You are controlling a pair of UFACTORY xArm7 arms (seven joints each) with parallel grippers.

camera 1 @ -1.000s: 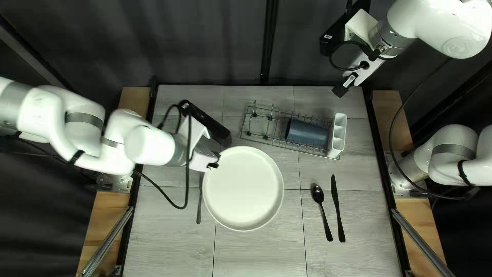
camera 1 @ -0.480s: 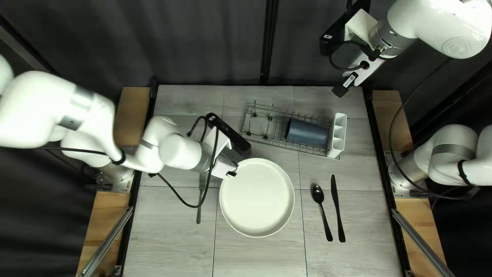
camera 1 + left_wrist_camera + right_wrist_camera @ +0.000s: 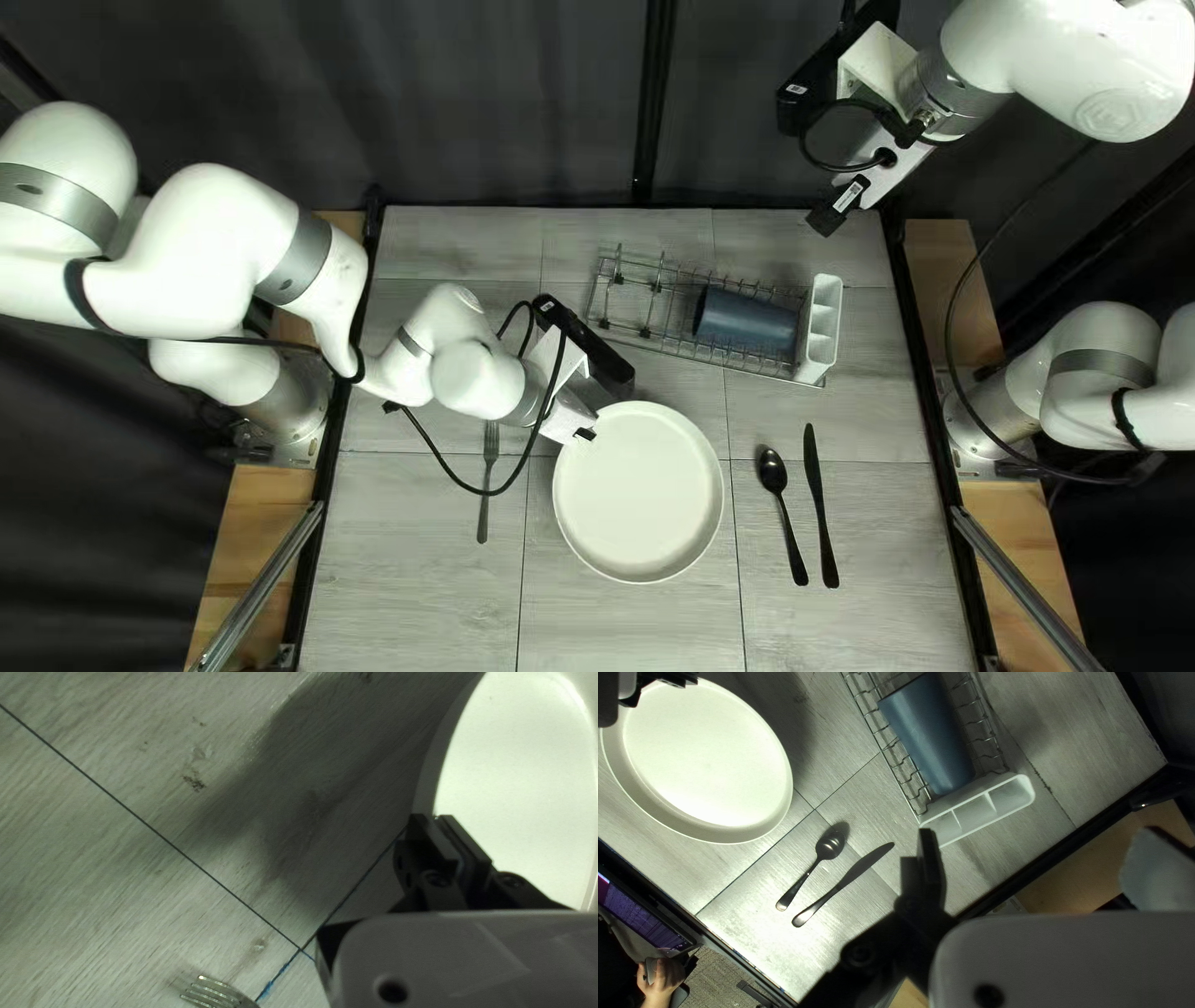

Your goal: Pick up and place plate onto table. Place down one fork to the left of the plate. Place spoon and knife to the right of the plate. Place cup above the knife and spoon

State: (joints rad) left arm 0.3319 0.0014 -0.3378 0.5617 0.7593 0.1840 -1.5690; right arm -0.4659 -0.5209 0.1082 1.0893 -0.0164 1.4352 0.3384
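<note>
Since the earlier frame, the plate has shifted right and toward the table's near edge along with the left gripper, whose fingers pinch its rim. It lies between the fork and the spoon, with the knife beyond. The cup (blue, on its side) lies in the rack. The right gripper is open.

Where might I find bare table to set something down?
In the top left view, bare table lies right of the knife and on the near side of the plate. Between plate and spoon is a narrow gap. It's crowded where my left gripper holds the plate, near the fork.
</note>
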